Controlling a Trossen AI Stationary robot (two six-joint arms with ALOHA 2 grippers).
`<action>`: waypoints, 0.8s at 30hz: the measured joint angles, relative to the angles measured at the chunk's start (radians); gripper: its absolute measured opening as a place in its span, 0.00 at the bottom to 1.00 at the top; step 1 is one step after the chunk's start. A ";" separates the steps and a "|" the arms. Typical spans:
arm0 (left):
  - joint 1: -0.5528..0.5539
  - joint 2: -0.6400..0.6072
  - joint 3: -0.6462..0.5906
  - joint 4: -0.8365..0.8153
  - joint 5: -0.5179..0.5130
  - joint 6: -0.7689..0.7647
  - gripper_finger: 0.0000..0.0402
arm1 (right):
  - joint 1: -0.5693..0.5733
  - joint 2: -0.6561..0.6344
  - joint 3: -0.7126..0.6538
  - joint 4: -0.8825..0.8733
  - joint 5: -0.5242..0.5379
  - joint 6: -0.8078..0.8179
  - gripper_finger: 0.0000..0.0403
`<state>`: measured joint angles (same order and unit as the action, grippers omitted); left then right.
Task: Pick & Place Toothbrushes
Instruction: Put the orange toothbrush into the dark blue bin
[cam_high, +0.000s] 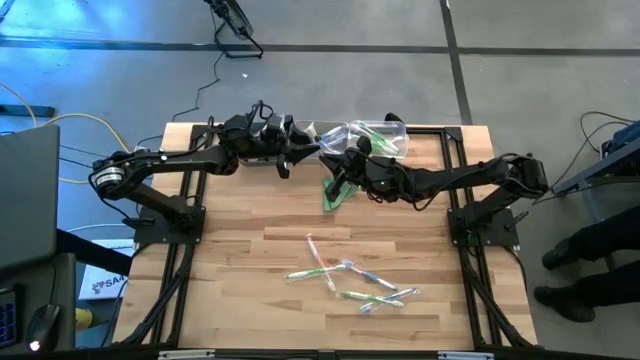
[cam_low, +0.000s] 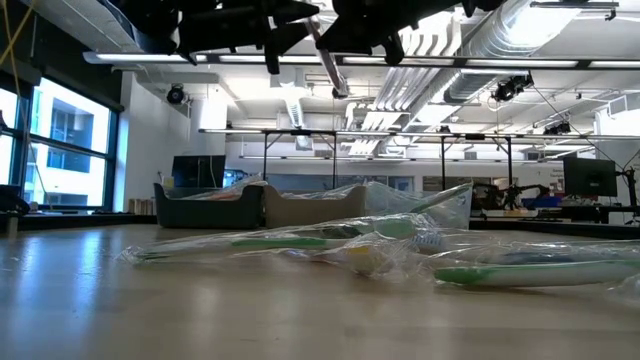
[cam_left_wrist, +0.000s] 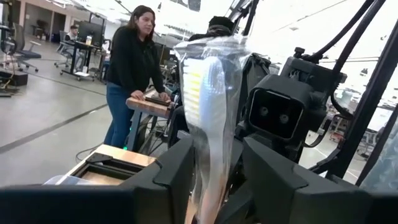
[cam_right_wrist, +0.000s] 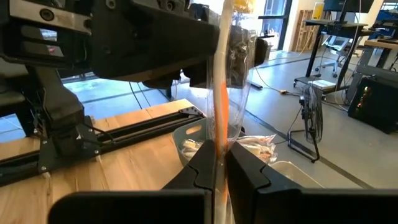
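One table (cam_high: 230, 260): pale butcher-block wood with long glued strips and a black frame rail down each side. It is flat and matte.
Two arms: dark jointed links reach in from either side and meet over the back middle of the table, well apart from the loose brushes.
Clear container (cam_high: 378, 135): glossy, crinkled see-through plastic at the back edge, just beside the meeting grippers. Something green shows inside, and it is judged to be the drop-off point.
Green triangle (cam_high: 336, 196): a flat folded piece on the wood beneath the right arm's end — not a brush.
Loose toothbrushes (cam_high: 350, 280): a small crossed scatter near the front middle. They are thin straight sticks, white with green and blue accents, and the low view shows each sealed in shiny wrinkled film. All of them are still to be moved, so most of the task is judged to be left.
Right gripper (cam_right_wrist: 219, 165): clenched on the held toothbrush (cam_right_wrist: 219, 106), with black angular fingers pressed to either side of it.
Left gripper (cam_left_wrist: 214, 180): faces the right one, with a wrapped brush head standing in it. Whether it grips cannot be told.
Held toothbrush: slim, orange-striped and film-wrapped, upright in the air between the two grippers — apparently mid-transfer and not yet placed.
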<state>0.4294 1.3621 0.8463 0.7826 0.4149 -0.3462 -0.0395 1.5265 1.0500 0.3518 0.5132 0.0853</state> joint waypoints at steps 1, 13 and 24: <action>0.000 0.000 0.000 0.000 0.000 0.000 0.32 | 0.000 0.000 0.000 0.000 0.000 0.000 0.03; 0.000 0.000 0.000 0.000 -0.006 0.001 0.15 | 0.000 0.000 0.000 0.000 -0.001 0.001 0.03; 0.000 0.000 0.000 0.000 -0.007 -0.001 0.03 | 0.000 0.000 0.000 -0.001 0.000 0.000 0.03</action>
<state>0.4297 1.3621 0.8463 0.7825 0.4076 -0.3470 -0.0395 1.5265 1.0500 0.3508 0.5129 0.0856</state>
